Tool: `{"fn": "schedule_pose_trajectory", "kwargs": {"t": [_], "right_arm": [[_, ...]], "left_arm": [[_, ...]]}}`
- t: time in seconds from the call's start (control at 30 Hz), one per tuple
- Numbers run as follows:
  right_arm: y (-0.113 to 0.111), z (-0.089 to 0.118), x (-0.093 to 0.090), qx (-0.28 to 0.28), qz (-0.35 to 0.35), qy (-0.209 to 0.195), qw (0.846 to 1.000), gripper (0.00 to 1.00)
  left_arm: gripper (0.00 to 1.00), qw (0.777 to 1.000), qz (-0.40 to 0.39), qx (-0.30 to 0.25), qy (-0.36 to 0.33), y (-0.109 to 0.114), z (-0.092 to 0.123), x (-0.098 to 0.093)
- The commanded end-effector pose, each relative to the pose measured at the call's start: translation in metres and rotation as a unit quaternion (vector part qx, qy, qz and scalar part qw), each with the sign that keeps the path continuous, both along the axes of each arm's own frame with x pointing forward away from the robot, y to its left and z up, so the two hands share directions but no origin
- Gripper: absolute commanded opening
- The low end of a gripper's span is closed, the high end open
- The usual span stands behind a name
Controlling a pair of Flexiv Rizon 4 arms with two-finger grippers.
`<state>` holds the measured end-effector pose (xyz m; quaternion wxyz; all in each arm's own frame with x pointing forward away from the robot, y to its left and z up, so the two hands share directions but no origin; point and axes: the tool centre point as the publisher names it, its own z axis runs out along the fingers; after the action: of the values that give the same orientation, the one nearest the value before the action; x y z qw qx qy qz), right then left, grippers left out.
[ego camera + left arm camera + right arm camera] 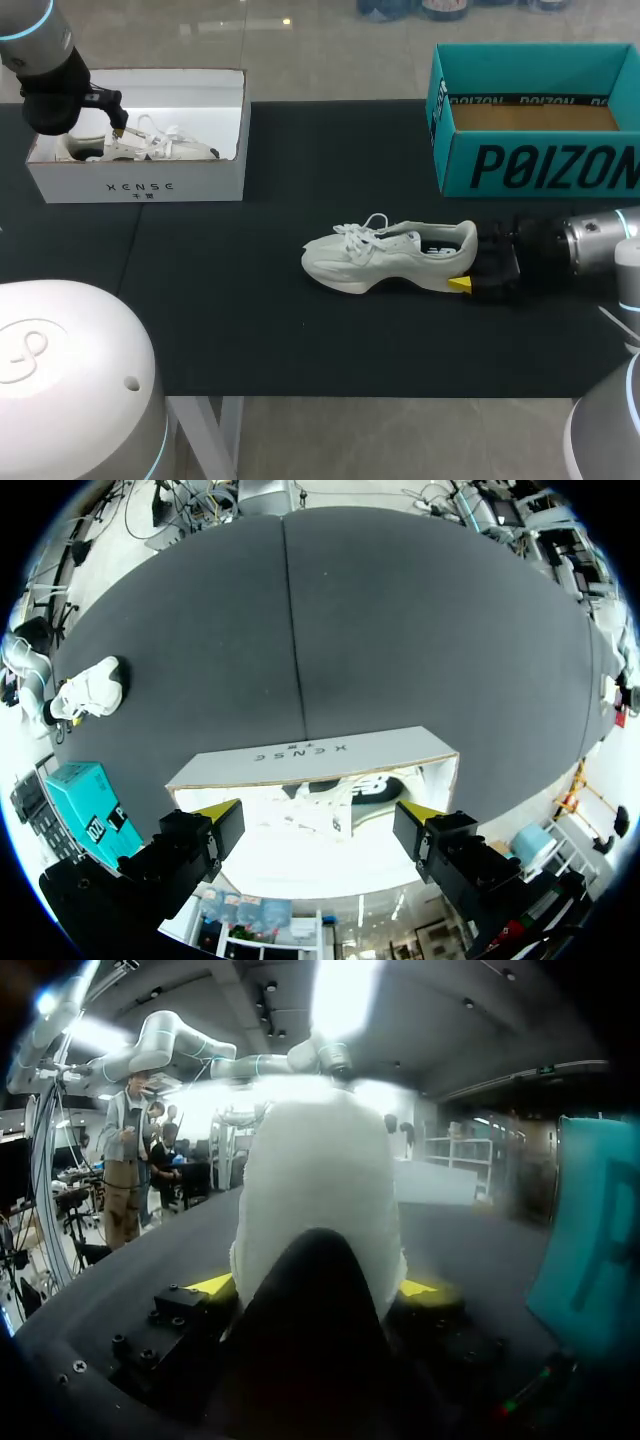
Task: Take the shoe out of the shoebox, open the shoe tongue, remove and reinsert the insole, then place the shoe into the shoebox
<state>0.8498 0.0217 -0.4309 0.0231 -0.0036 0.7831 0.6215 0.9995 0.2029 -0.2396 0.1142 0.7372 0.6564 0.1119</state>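
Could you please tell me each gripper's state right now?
Left gripper: open, above the white shoebox.
Right gripper: holding the shoe on the table by its heel.

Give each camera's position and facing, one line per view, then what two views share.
Head: above and behind, facing down on the table; left arm over the white box, right arm at the shoe.
Left wrist: above the white box, looking down into it at a second shoe; own open jaws frame it.
Right wrist: low over the table, facing the shoe's heel; own jaws clamp it.
Shared: head and left wrist both show the white box, shoe and teal box.
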Motion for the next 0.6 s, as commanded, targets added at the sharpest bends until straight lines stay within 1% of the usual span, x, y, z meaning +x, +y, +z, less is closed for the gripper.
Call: {"fn": "schedule_pose_trajectory", "kwargs": {"t": [0.03,0.33,0.37,0.4,0.53,0.6], "right_arm": [[0.002,-0.005,0.000,0.000,0.000,0.001,1.000,0.00],[0.002,-0.005,0.000,0.000,0.000,0.001,1.000,0.00],[0.002,-0.005,0.000,0.000,0.000,0.001,1.000,0.00],[0.002,-0.005,0.000,0.000,0.000,0.001,1.000,0.00],[0.002,-0.005,0.000,0.000,0.000,0.001,1.000,0.00],[0.002,-0.005,0.000,0.000,0.000,0.001,1.000,0.00]], "left_arm": [[1.00,1.000,0.000,0.002,-0.001,0.000,0.000,-0.001],[1.00,1.000,0.000,0.002,-0.001,0.000,0.000,-0.001],[1.00,1.000,-0.014,-0.001,-0.001,-0.017,0.002,-0.002],[1.00,1.000,-0.020,-0.001,-0.001,-0.025,0.003,-0.002],[1.00,0.999,-0.039,0.009,-0.002,-0.071,0.003,-0.008],[1.00,0.999,-0.050,0.006,0.000,-0.093,0.002,-0.011]]}}
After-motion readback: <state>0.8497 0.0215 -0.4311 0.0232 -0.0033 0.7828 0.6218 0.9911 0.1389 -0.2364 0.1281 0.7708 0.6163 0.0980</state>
